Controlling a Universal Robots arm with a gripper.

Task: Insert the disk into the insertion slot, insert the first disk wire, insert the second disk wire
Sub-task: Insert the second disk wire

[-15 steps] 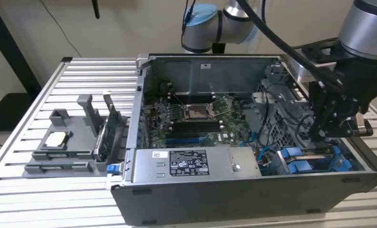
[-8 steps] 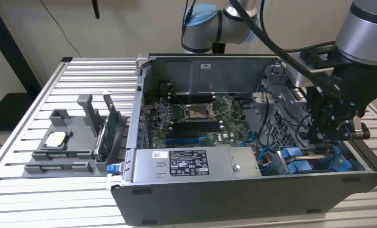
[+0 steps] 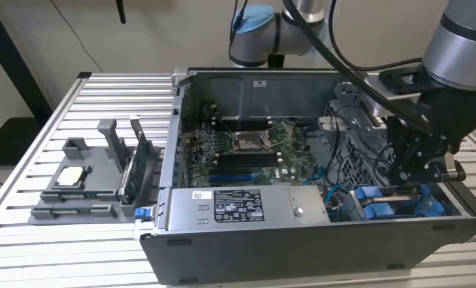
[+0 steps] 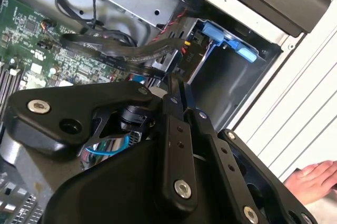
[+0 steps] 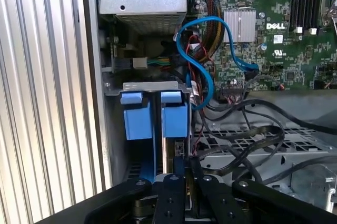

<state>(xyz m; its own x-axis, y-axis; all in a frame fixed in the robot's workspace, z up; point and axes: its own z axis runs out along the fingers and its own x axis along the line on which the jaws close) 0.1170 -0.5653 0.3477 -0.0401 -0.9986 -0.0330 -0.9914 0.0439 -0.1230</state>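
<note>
The bench (image 3: 62,108) is pale silver metal, ribbed in long parallel stripes. The computer case (image 3: 302,252) on it is dark grey, with a green circuit board (image 3: 246,156) inside carrying black slots. A silver box (image 3: 238,207) in the case bears a black-and-white label. The slot (image 3: 398,201) shows bright blue plastic rails; in the first wrist view the same blue tabs (image 5: 152,116) stand against grey metal, beside a looping blue cable (image 5: 210,50) and black cables (image 5: 247,140). The tray (image 3: 86,180) is flat grey. The fingers (image 4: 176,129) are matt black with silver screws.
</note>
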